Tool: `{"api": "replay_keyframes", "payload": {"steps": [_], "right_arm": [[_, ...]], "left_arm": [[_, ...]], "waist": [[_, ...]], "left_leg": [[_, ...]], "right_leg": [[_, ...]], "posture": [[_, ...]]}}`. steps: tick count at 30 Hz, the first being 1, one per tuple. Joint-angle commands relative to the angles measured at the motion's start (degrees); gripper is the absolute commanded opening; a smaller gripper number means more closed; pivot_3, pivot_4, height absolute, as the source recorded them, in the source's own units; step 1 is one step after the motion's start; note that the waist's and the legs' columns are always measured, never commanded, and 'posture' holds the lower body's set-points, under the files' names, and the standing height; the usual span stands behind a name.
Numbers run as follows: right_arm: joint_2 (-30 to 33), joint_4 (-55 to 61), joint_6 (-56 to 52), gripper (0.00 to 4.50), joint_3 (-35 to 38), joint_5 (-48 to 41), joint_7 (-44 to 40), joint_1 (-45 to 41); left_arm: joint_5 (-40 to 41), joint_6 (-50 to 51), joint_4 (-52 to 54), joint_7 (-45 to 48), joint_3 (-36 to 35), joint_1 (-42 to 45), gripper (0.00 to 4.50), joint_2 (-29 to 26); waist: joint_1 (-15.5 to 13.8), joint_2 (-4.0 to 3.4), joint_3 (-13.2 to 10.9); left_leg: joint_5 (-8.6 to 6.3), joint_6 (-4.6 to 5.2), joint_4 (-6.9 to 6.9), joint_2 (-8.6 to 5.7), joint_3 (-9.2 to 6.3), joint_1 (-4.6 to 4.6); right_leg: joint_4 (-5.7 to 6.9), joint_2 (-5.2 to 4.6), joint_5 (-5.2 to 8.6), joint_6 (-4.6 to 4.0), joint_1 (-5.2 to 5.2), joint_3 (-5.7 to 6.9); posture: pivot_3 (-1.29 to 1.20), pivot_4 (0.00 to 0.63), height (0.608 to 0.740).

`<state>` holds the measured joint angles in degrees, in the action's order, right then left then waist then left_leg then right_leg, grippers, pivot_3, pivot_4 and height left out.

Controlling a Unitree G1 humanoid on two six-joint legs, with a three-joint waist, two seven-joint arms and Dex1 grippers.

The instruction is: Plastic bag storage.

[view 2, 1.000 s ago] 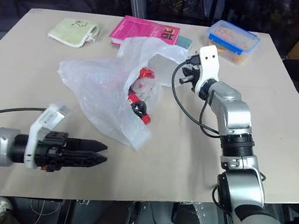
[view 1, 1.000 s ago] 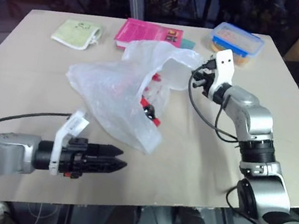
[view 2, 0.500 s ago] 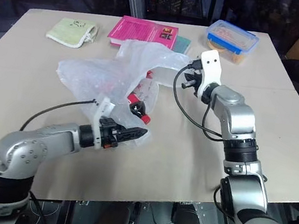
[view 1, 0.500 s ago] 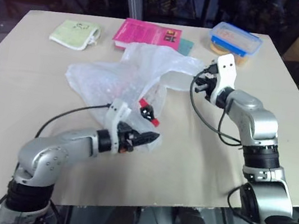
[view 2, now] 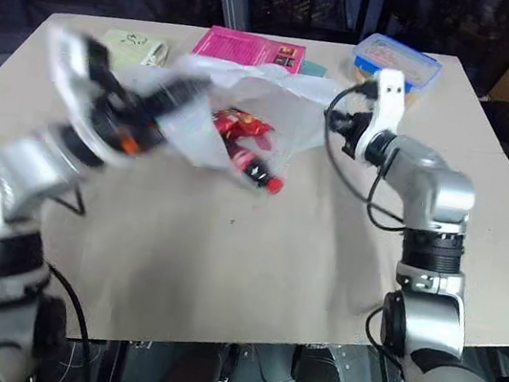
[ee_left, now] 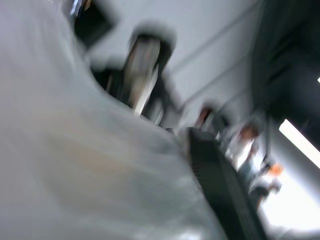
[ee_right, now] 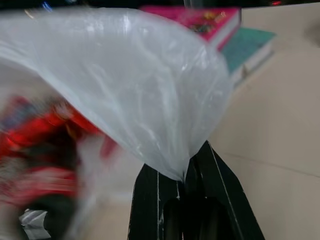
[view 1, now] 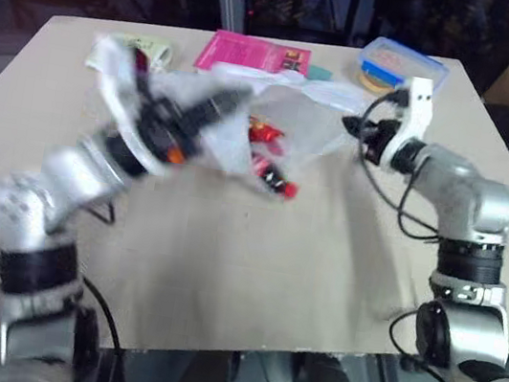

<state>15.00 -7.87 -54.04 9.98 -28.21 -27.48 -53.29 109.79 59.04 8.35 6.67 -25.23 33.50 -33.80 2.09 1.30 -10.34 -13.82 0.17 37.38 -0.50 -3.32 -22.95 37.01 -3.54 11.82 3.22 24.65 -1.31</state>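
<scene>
The plastic bag (view 1: 277,107) is hanging stretched between the two grippers above the table (view 1: 252,268), its long axis running side to side. The right gripper (ee_right: 192,170) is pinching one corner tight; the left gripper (view 1: 225,104) is clamping the opposite end. Red snack packets (view 1: 270,155) are inside the bag's open mouth, nearer the left arm.

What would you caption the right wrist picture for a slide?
Right gripper shut on the plastic bag, red snack packets inside its open mouth, pink book behind.
</scene>
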Motion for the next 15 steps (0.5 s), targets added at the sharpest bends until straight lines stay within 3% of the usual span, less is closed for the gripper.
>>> {"api": "replay_keyframes", "payload": {"steps": [1, 4, 8, 12, 15], "right_arm": [[0.5, 2.1, -4.6, 0.00, 7.7, -9.9, -1.0, -7.7], [0.9, -1.5, -4.7, 0.00, 12.4, -14.2, 0.5, -14.5], [1.1, -12.0, 0.9, 0.00, 20.4, -18.3, 6.1, -26.0], [6.7, -23.1, 7.4, 0.00, 23.2, -17.3, 7.4, -37.6], [10.7, -26.2, 8.8, 0.00, 21.2, -15.3, 6.3, -41.3]], "left_arm": [[3.2, -2.2, -10.1, -2.1, -4.8, 10.9, 0.01, -4.5], [0.9, -4.6, -20.4, -1.3, -4.9, 19.4, 0.01, -8.5], [-13.6, -8.5, -36.1, 5.2, -1.5, 31.4, 0.01, -10.8], [-27.4, -12.6, -52.5, 13.7, 1.9, 46.6, 0.01, -11.7], [-35.0, -13.6, -58.6, 19.5, 3.5, 52.1, 0.01, -11.3]], "waist": [[0.0, 0.00, 0.0], [0.0, 0.00, 0.0], [0.0, 0.00, 0.0], [0.1, 0.01, 0.0], [0.3, 0.01, 0.0]], "left_leg": [[0.00, 0.00, 0.00, -0.06, 0.04, 0.00], [0.00, 0.00, -0.03, -0.08, 0.09, -0.01], [0.01, -0.01, -0.16, -0.11, 0.09, -0.10], [0.13, -0.21, -0.13, -0.16, -0.01, -0.51], [0.14, -0.23, -0.18, -0.23, 0.01, -0.92]], "right_leg": [[-0.01, -0.01, 0.00, 0.00, -0.01, 0.01], [-0.12, -0.01, 0.01, 0.01, -0.08, 0.09], [-0.22, 0.00, 0.01, 0.00, 0.04, 0.12], [-0.28, -0.02, 0.01, 0.01, 0.30, 0.24], [-0.15, -0.13, 0.02, 0.03, 0.71, 0.21]], "posture": [[0.00, 0.150, 0.740], [0.00, 0.150, 0.740], [0.00, 0.150, 0.740], [0.00, 0.150, 0.740], [0.00, 0.150, 0.740]]}}
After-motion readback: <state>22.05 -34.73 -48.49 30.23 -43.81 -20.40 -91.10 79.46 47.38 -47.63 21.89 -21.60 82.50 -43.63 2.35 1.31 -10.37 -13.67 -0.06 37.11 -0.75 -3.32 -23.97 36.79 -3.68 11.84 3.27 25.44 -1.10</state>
